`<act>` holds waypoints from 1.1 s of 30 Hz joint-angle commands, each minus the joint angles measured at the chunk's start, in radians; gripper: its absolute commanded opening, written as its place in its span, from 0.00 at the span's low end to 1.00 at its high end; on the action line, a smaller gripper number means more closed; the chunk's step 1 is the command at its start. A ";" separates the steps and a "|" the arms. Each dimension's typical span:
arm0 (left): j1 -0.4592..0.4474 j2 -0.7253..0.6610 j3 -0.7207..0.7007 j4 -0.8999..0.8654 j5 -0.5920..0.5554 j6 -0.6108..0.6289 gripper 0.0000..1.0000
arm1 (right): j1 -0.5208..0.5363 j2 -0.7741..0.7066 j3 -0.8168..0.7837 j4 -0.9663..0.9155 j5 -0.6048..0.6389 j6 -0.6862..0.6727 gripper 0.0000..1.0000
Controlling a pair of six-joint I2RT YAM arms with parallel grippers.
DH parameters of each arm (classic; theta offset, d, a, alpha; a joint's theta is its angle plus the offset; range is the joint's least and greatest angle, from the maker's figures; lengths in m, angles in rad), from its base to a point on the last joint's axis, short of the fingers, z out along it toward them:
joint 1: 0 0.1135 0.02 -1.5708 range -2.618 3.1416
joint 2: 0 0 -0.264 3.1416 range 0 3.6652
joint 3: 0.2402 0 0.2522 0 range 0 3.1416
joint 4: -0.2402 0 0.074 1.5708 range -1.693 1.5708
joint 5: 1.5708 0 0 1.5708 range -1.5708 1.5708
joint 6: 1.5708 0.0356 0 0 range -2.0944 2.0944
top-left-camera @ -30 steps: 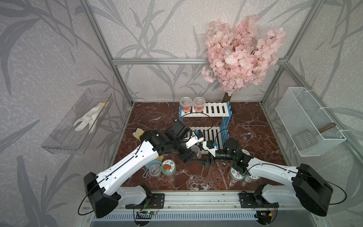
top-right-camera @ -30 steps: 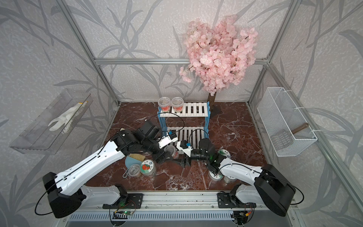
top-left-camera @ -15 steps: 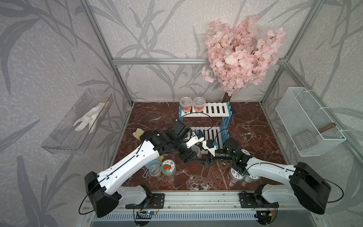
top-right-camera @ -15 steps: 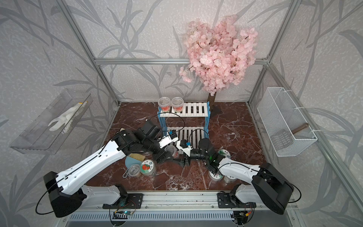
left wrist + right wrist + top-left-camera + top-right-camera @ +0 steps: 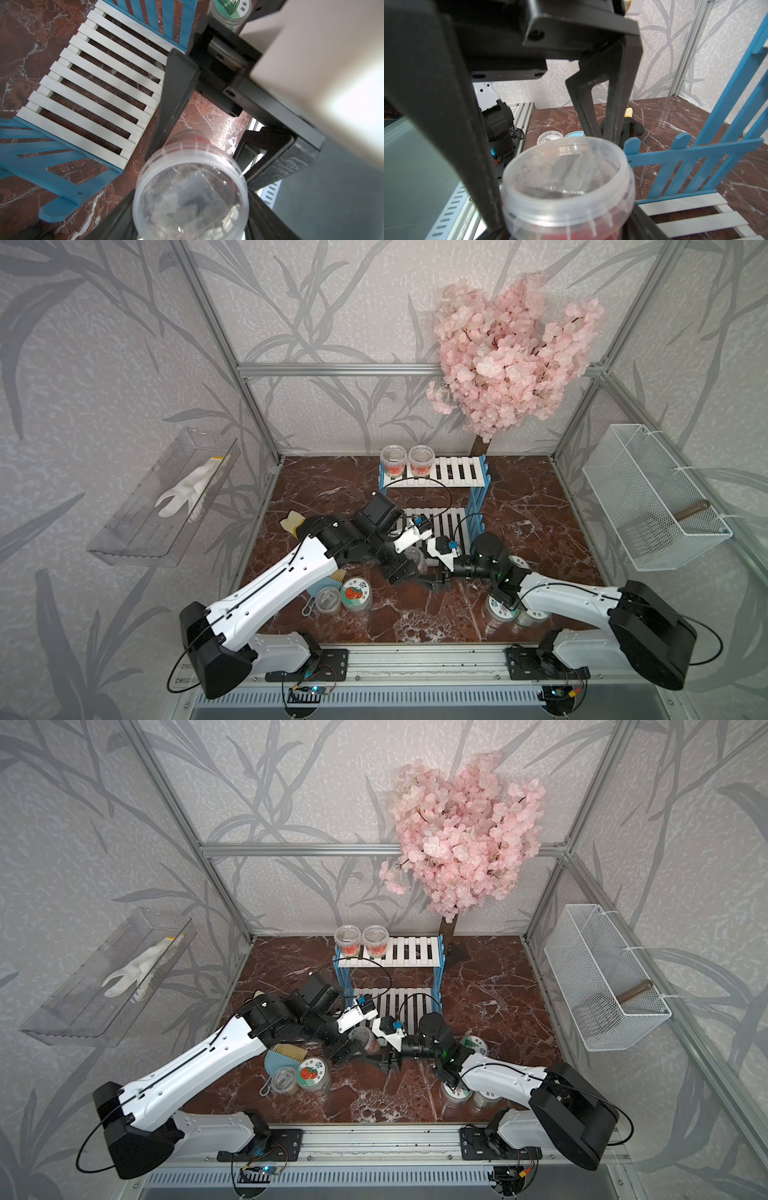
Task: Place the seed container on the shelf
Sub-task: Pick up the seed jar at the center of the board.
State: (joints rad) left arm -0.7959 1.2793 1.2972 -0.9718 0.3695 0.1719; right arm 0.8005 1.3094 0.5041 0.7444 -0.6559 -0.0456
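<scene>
Jars stand nearest the rail: two labelled jars (image 5: 500,610) sit under the right forearm, their green-and-white lid prints too small to read. On the left side, a fruit-label jar (image 5: 354,593) has a red fruit picture on its lid, with small characters around it that cannot be read. It touches a clear jar (image 5: 327,599), and a blue dish (image 5: 282,1058) with a brush lies just behind them.

Past these, the seed container (image 5: 191,199), a clear lidded tub with red contents, hangs above the marble floor (image 5: 540,497). It is just in front of the shelf's lower board, not on it. The left gripper (image 5: 405,568) has its fingers clamped on either side of the tub near the lid. The right gripper (image 5: 430,574) meets it from the opposite side. In the right wrist view the tub fills the gap between that gripper's fingers, and both fingers touch it.

By the right wrist stands a leaf-label jar (image 5: 229,10), with green leaves and Chinese characters cut off at the frame edge.

Behind, the shelf (image 5: 457,475) carries two red-filled tubs (image 5: 393,460) at the left end of its top board. Farther back are a pink blossom tree (image 5: 511,364), a wire basket (image 5: 648,497) and a clear wall tray (image 5: 137,531) holding a white glove (image 5: 187,493).
</scene>
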 commanded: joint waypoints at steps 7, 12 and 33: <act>0.002 0.013 0.029 0.012 0.015 -0.009 0.78 | 0.004 -0.004 0.002 0.049 0.017 0.006 0.67; 0.002 0.012 0.029 0.011 0.012 -0.009 0.78 | 0.004 -0.008 -0.003 0.050 0.022 0.015 0.64; 0.003 -0.109 -0.032 0.189 -0.042 -0.098 0.97 | 0.005 -0.024 -0.061 0.152 0.105 0.063 0.64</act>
State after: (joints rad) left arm -0.7963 1.2243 1.2881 -0.8646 0.3588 0.1131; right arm 0.8005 1.3083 0.4603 0.8272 -0.5808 -0.0021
